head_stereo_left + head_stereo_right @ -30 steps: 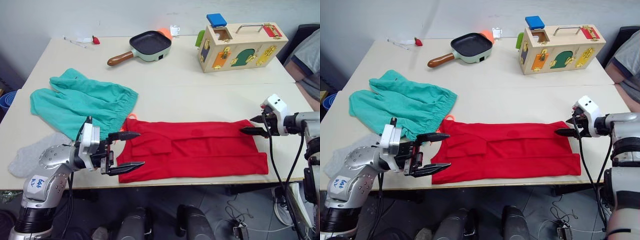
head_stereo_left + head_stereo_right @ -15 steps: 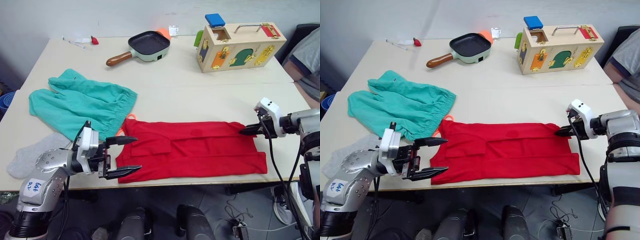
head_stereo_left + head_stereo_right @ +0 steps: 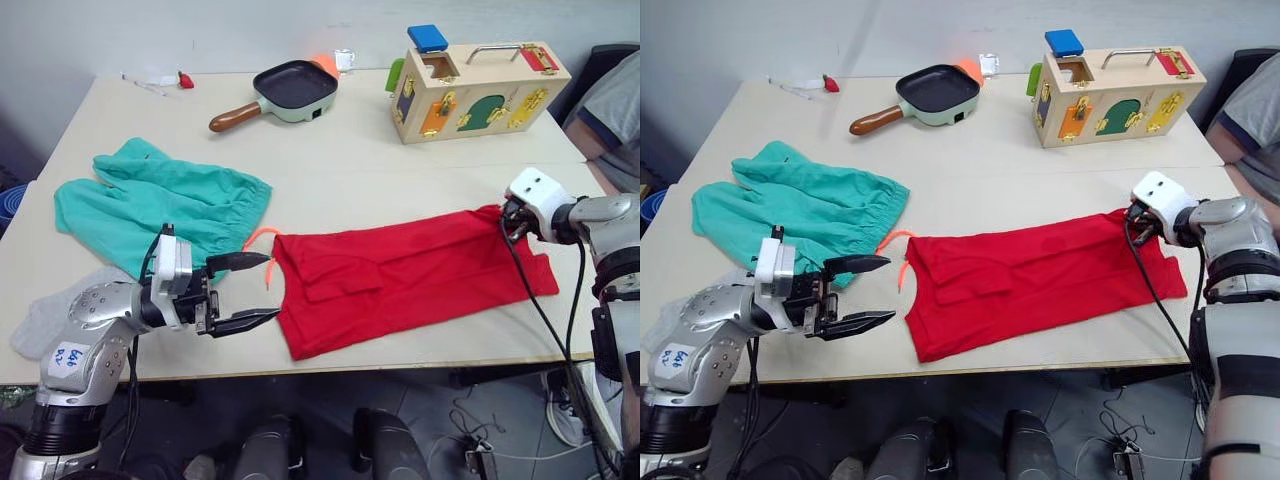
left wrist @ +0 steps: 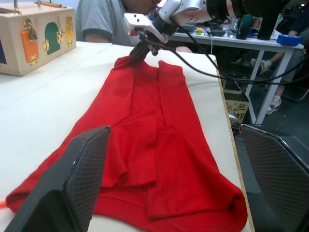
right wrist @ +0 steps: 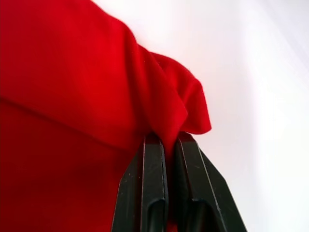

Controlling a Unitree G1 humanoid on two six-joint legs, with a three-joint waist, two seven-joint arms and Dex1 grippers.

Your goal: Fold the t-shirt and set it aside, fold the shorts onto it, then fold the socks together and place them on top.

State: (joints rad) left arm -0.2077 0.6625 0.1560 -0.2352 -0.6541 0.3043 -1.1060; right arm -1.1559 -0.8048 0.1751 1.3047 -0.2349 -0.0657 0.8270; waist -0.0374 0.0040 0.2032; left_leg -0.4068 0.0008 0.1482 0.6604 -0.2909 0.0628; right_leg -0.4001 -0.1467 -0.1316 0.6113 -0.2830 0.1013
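Right wrist view: right gripper [image 5: 166, 145] clamped on a bunched fold at the t-shirt's [image 3: 400, 285] far right edge, cloth pinched between both black fingers. The t-shirt, folded into a long strip, lies skewed on the table [image 3: 350, 170], its right end toward the wooden latch box [image 3: 480, 90], its left end just beside the shorts [image 3: 160, 205] and their orange drawstring [image 3: 262, 250]. Left gripper [image 3: 245, 292] hangs with fingers wide apart, just left of the t-shirt's near-left corner, holding nothing. Risk: only one end is held, so further pulling could drag the strip askew or shake its folded layers loose; the pinch is thin and could slip. Socks [image 3: 50, 315] lie beside the shorts, near the table's front-left edge.
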